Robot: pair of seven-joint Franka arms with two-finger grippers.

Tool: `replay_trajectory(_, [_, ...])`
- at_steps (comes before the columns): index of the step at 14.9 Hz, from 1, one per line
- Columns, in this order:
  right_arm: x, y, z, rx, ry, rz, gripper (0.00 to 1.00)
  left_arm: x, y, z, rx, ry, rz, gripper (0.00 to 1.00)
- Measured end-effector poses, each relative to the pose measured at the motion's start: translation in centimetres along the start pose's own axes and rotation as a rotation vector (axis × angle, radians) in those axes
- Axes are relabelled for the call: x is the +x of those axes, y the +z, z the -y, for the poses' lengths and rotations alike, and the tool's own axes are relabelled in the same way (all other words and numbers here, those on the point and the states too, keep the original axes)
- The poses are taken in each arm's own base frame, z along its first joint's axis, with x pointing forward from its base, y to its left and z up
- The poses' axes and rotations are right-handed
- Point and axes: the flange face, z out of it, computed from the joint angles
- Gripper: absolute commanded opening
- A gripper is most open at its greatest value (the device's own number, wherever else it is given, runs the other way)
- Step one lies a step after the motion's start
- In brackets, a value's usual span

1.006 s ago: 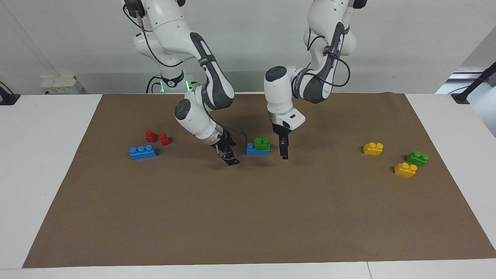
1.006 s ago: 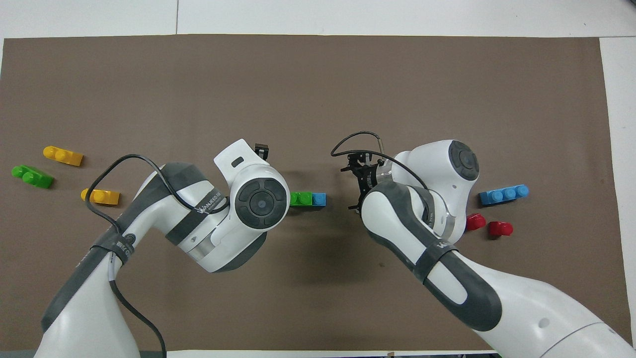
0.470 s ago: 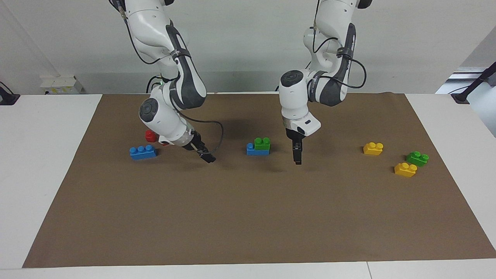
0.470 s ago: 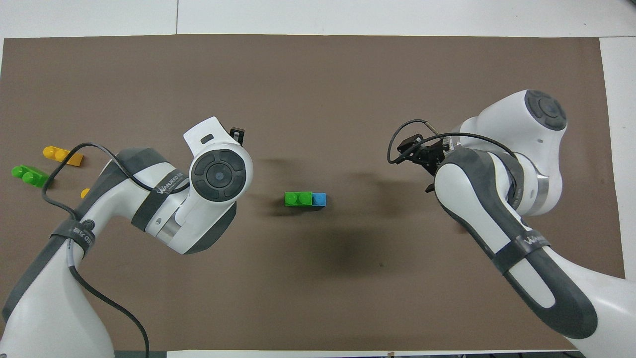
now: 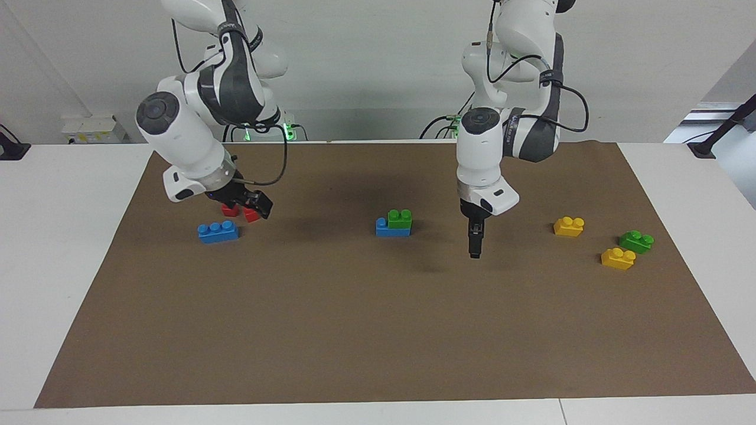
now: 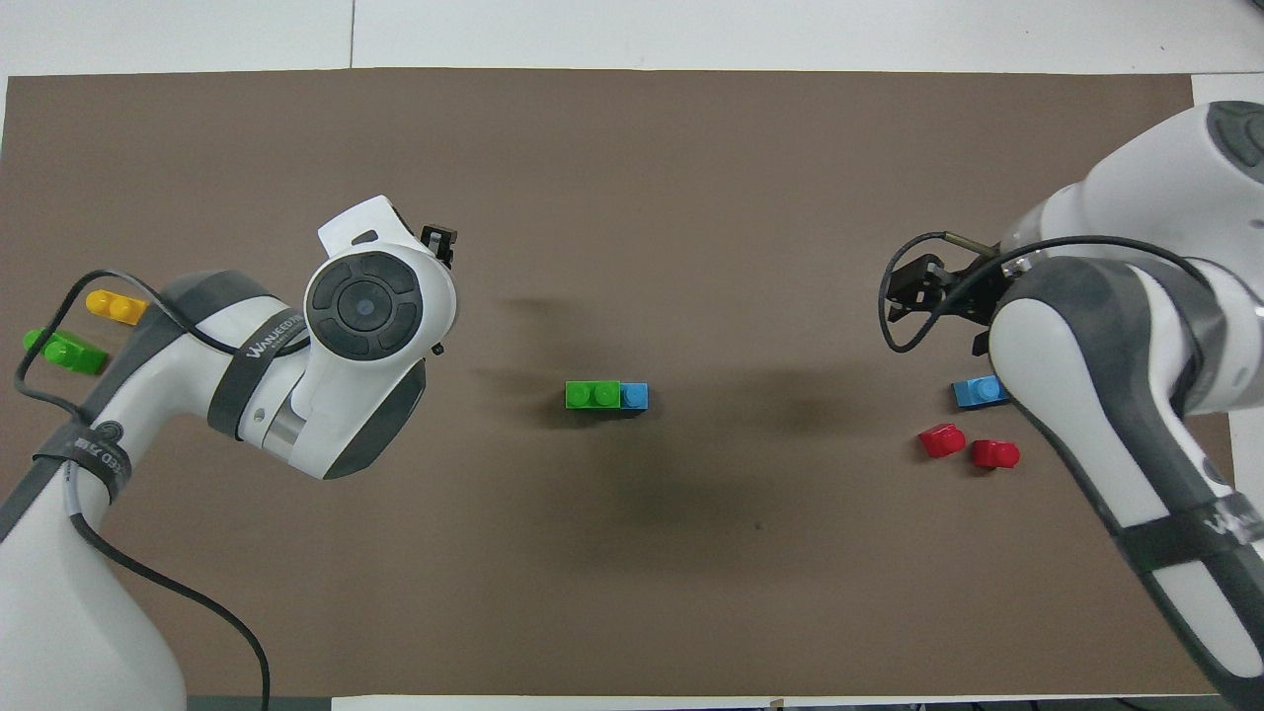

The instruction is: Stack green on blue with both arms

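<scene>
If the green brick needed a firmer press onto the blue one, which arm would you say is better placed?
Probably left: the left tool points down close beside the green brick on the blue brick; the right tool is over the red bricks.

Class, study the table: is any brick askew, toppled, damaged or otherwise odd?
Nothing is toppled or damaged. The green brick sits squarely on the blue brick mid-mat, covering two studs and leaving one bare at the right arm's end. Two small red pieces stand upright.
</scene>
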Motion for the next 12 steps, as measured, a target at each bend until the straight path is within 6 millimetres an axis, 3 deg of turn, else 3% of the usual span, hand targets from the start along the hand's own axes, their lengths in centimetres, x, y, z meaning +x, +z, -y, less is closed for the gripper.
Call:
replay_trajectory(4, [-2.3, -4.3, -1.1, -0.005, -0.088, -0.039, 1.00, 4.4, -1.0, -0.6, 0.030, 0.130, 0.059, 1.00])
replay_trajectory(12, [-3.0, -6.3, -4.0, -0.039, -0.140, -0.023, 1.00, 11.8, -3.1, -0.2, 0.105, 0.397, 0.149, 1.00])
